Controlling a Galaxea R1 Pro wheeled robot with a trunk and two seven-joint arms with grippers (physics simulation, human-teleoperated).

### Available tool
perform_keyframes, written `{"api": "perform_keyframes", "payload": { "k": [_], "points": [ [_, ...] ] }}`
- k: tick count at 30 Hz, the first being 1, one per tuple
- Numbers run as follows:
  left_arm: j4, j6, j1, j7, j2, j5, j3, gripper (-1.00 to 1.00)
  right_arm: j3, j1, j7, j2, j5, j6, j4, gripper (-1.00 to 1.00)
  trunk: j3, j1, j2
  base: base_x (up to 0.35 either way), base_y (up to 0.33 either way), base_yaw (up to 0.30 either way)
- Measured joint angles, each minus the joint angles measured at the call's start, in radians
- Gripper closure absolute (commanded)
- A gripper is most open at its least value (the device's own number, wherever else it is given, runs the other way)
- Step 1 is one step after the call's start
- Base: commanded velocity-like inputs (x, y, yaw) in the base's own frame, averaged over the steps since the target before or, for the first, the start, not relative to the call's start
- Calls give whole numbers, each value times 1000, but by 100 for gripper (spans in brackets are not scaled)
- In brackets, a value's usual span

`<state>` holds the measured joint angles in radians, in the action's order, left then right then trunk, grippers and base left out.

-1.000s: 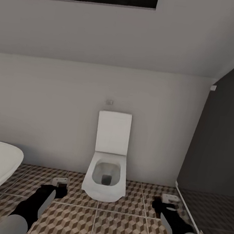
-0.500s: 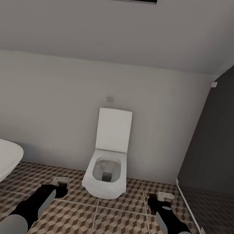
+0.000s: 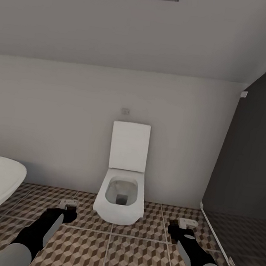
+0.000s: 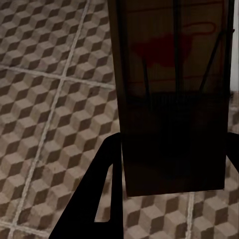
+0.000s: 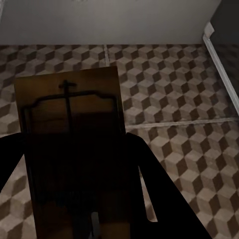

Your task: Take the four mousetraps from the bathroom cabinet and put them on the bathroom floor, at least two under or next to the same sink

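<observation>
My left hand clamped on a mousetrap, my right hand clamped on another mousetrap, both held low above the bathroom floor, white toilet between them

Toilet ahead, open floor around

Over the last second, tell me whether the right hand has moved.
Yes, slightly. In the head view the right hand, holding a mousetrap, has edged sideways toward the toilet, narrowing the gap between them.
</observation>
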<state>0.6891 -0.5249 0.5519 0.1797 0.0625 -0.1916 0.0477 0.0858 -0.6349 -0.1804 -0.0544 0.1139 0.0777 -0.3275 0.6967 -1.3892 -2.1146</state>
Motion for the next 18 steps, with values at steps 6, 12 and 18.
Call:
{"api": "perform_keyframes", "payload": {
  "k": [6, 12, 18],
  "points": [
    [4, 0, 0, 0, 5, 0, 0, 100, 0, 0, 0, 0, 0, 0, 0, 100, 0, 0, 0, 279, 110, 0],
    [3, -2, 0, -2, 7, 0, -1, 100, 0, 0, 1, 0, 0, -1, 0, 100, 0, 0, 0, 313, 125, 0],
    [3, -2, 0, -2, 7, -1, -1, 100, 0, 0, 1, -1, -3, -1, 0, 100, 0, 0, 0, 313, 125, 0]
  ]
}}
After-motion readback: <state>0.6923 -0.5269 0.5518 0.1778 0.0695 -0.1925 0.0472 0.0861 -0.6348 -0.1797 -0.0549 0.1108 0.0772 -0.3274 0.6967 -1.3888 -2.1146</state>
